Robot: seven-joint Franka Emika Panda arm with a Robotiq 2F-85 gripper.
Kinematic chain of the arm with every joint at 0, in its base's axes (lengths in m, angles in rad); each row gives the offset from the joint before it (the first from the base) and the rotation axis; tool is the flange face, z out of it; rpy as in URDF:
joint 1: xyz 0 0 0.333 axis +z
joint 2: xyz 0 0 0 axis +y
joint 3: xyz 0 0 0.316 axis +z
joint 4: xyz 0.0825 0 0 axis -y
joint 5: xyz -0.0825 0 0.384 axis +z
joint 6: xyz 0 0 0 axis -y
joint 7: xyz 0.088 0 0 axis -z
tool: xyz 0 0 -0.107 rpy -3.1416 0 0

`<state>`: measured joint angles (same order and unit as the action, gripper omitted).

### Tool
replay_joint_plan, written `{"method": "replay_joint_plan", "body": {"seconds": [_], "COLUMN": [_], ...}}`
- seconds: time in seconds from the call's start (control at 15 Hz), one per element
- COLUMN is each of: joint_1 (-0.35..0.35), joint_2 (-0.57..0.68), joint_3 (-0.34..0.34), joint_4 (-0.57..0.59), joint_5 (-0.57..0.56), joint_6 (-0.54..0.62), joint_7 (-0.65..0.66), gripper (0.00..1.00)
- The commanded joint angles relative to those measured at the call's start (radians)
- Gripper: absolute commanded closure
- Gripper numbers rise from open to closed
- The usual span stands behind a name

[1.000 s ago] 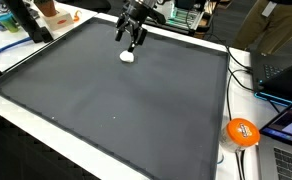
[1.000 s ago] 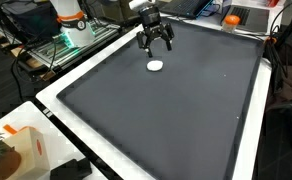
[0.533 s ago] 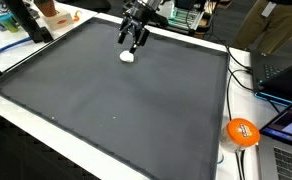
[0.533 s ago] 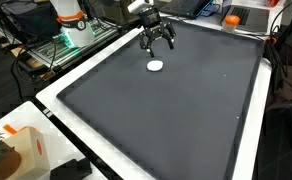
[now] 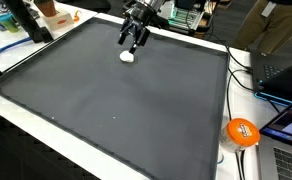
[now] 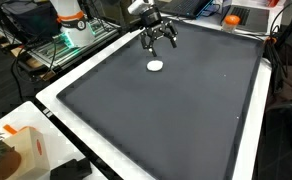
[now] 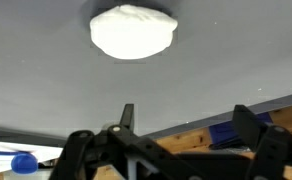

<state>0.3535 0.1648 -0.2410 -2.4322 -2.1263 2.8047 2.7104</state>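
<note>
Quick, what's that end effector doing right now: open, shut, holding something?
End effector: open, holding nothing, hovering near the white lump.

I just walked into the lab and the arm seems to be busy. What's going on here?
The robot arm's gripper hangs with its jaws open above a small white round lump. The lump lies on a big dark mat, close to one edge. The gripper holds nothing, and the lump sits on the mat apart from the fingers. The wrist view shows it just ahead of them. An orange-lidded container lies off the mat, on the white table border.
</note>
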Motion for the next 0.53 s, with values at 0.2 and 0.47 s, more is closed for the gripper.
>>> {"method": "replay_joint_plan", "body": {"seconds": [0.2,0.47], "joint_1": [0.016,0.007], "joint_2": [-0.015,0.008], "joint_3": [0.003,0.029], "joint_4": [0.001,0.001], "joint_5": [0.028,0.165], "joint_6": [-0.034,-0.023], "joint_7": [-0.047,-0.258], "gripper": [0.0,0.0]}}
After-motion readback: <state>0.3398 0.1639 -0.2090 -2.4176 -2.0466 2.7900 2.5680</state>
